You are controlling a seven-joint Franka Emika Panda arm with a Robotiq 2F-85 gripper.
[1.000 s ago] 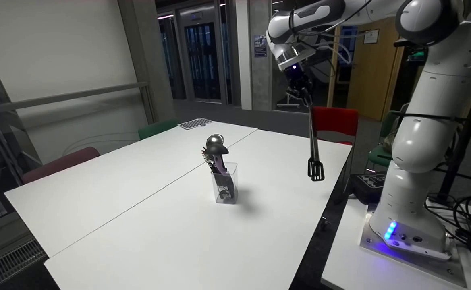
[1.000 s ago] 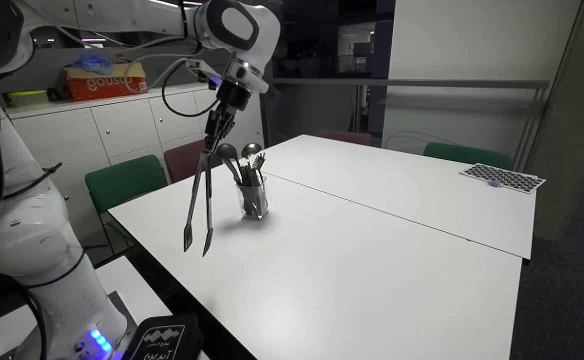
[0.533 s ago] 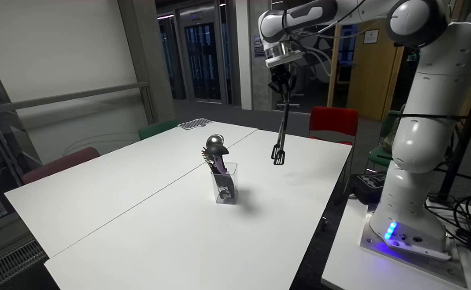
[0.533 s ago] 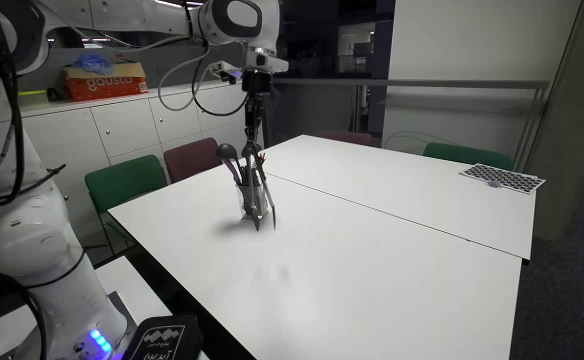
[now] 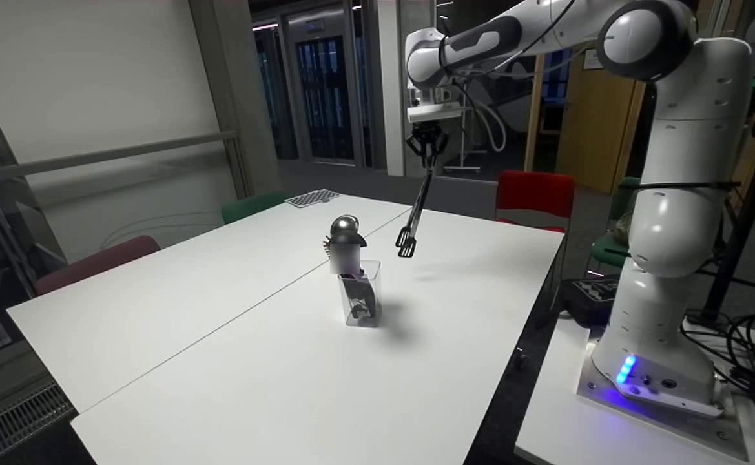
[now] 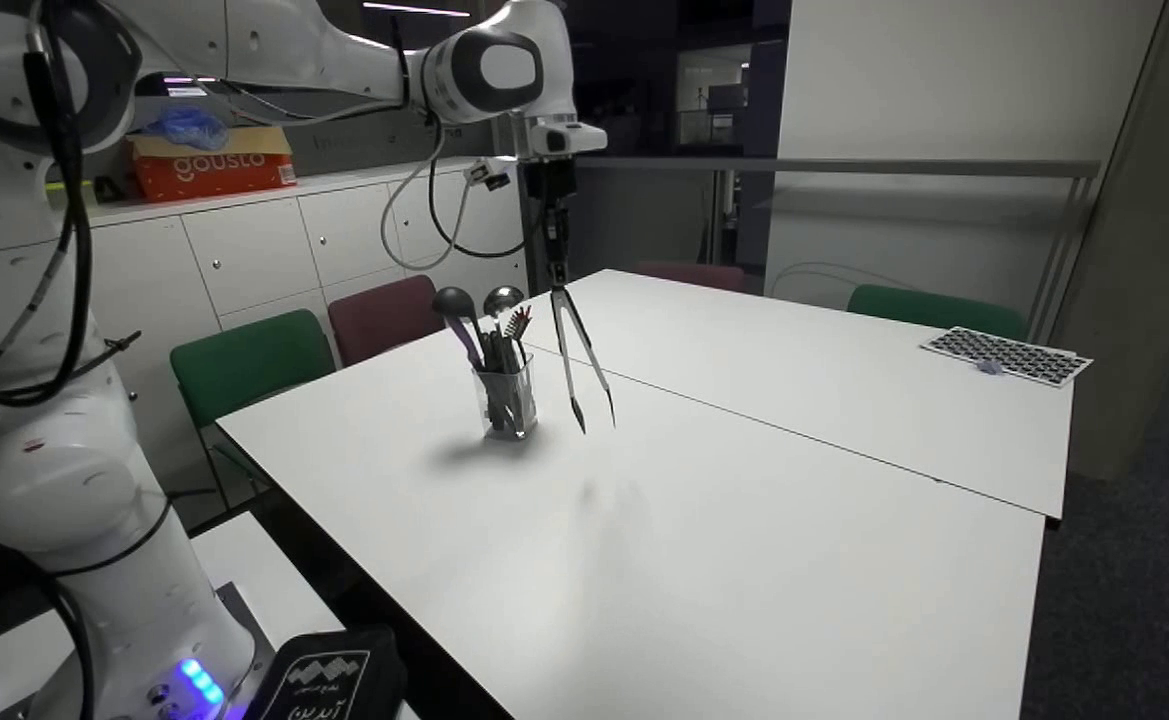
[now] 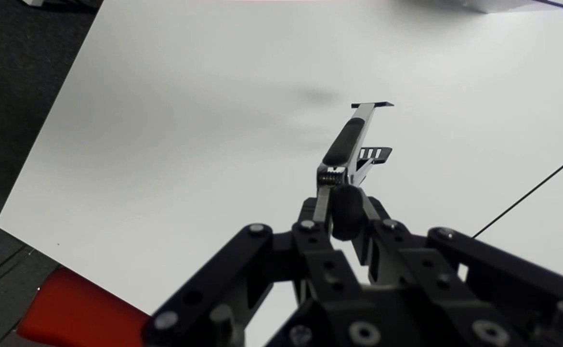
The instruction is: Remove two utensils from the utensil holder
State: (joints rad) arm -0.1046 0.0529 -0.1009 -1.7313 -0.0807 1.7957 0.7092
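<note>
In an exterior view: tongs point(image 5: 420, 203) hanging right of centre, holder point(image 5: 376, 279) standing central | in an exterior view: other utensils point(image 6: 499, 350) sitting in holder, left of centre | wrist view: gripper point(image 7: 344, 209) clamping tongs | apparently one out, several remaining

Low, flat-fronted white cabinets point(image 6: 254, 240) stand behind a green, rounded-backed chair point(image 6: 249, 365); elsewhere, tall, grey-framed glass doors point(image 5: 322, 93) rise beyond a broad, flat white table point(image 5: 222, 381)
</note>
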